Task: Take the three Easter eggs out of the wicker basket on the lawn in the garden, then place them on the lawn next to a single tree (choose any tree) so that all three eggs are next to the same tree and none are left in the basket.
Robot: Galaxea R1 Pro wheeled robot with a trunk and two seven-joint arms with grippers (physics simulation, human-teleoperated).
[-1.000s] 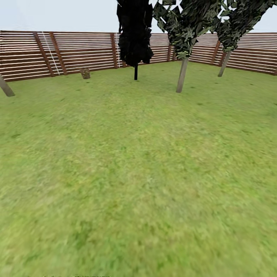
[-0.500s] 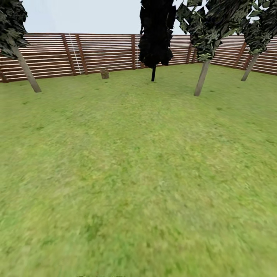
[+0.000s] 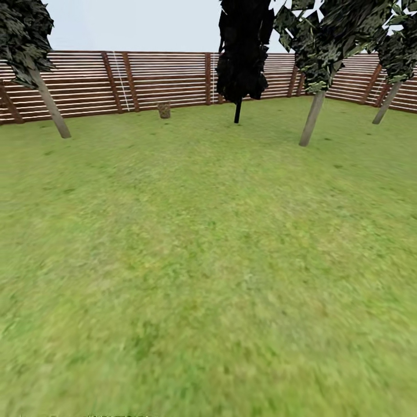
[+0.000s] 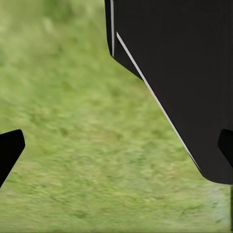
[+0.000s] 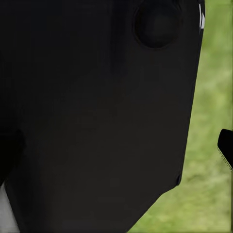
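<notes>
The lawn (image 3: 197, 249) spreads wide in the head view. Far off by the fence sits a small grey-brown thing (image 3: 164, 110) that looks like the wicker basket; it is too small to make out eggs in it. A tree (image 3: 311, 119) with a pale grey trunk stands at the back right, another (image 3: 51, 107) at the back left, a third (image 3: 385, 104) at the far right. My left gripper (image 4: 116, 145) hangs open over grass, its fingertips (image 4: 9, 148) wide apart and empty. My right gripper (image 5: 116, 145) is open too, beside the robot's black body (image 5: 97, 121).
A brown slatted fence (image 3: 162, 75) closes off the back of the garden. A tall narrow dark tree (image 3: 244, 52) stands in front of it near the middle. Open grass lies between me and the trees.
The whole head view has swung left: fence, trees and the small brown thing slid right in the picture, and the left tree came into view. Nothing on the lawn has moved.
</notes>
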